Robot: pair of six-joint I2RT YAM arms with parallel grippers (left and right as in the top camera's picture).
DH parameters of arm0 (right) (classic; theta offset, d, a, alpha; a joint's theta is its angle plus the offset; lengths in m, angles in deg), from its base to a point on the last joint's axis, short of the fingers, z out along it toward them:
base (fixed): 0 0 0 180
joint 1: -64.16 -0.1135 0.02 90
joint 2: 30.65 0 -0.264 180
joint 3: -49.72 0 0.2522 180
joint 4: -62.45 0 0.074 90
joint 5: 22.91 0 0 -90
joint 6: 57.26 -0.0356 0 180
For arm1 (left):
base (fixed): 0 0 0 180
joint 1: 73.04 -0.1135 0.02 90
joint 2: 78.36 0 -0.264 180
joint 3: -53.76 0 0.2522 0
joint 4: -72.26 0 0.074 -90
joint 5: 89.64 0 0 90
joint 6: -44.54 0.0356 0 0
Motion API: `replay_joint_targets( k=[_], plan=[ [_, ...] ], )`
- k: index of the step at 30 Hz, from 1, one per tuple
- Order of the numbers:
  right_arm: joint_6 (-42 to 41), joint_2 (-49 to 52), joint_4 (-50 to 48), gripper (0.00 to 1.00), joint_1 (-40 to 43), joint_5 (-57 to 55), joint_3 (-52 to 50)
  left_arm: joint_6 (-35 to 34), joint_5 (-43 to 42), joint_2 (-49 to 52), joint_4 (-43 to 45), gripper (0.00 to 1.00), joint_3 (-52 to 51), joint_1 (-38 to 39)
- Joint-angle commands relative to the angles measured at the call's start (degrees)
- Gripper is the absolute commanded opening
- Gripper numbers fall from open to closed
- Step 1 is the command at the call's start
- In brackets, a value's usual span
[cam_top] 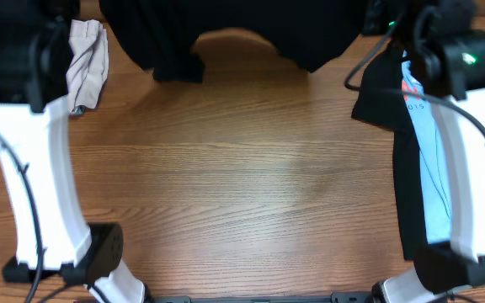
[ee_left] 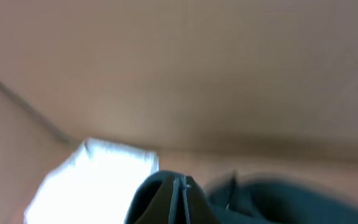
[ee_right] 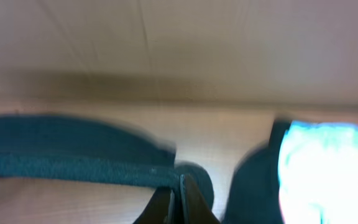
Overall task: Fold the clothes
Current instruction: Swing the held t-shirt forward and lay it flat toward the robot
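Black T-shirt [cam_top: 251,34] hangs between both grippers above the top centre of the wooden table [cam_top: 242,177], partly cut off by the frame edge. Light blue printed tee [cam_top: 423,160] sits at right edge, on a second black garment [cam_top: 402,202]. Beige-grey cloth [cam_top: 87,63] at upper left.

Left gripper [ee_left: 180,190]: fingers pressed together, black T-shirt edge between them; view blurred.

Right gripper [ee_right: 180,190]: fingers pressed together. A dark cloth edge runs up to the tips; it is caught.
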Motion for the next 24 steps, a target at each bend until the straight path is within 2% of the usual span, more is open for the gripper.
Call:
replay_joint_targets(
  k=[1, 5, 8, 14, 16, 19, 24],
  plan=[
    [0.1, 3.8, 4.5, 0.04, 0.8, 1.5, 0.7, -2.9, 1.9, 4.7, -8.3, 0.04, 0.4, -0.4],
    [-2.1, 4.5, 10.1, 0.04, 0.8, 4.9, 0.7, -11.8, 2.4, 6.3, -18.8, 0.04, 0.4, -1.2],
    [-4.7, 4.2, 14.1, 0.04, 0.8, 7.7, 0.7, -14.6, 0.7, 6.2, -24.2, 0.04, 0.4, -1.9],
    [-8.0, 3.5, 23.6, 0.04, 0.8, 9.9, 0.7, -14.5, -2.4, 4.8, -33.0, 0.04, 0.4, -2.3],
    [-8.9, 2.5, 26.5, 0.04, 0.7, 9.9, 0.7, -11.2, -6.1, 3.5, -33.0, 0.04, -0.8, -2.2],
    [-10.1, 0.4, 30.2, 0.04, 0.7, 9.8, 0.7, -10.9, -9.2, 1.2, -33.0, 0.04, -1.7, -2.2],
    [-11.4, -4.4, 35.4, 0.04, 0.7, 9.8, 0.7, -10.9, -9.2, -5.8, -33.0, 0.04, -7.5, -2.2]
  ],
)
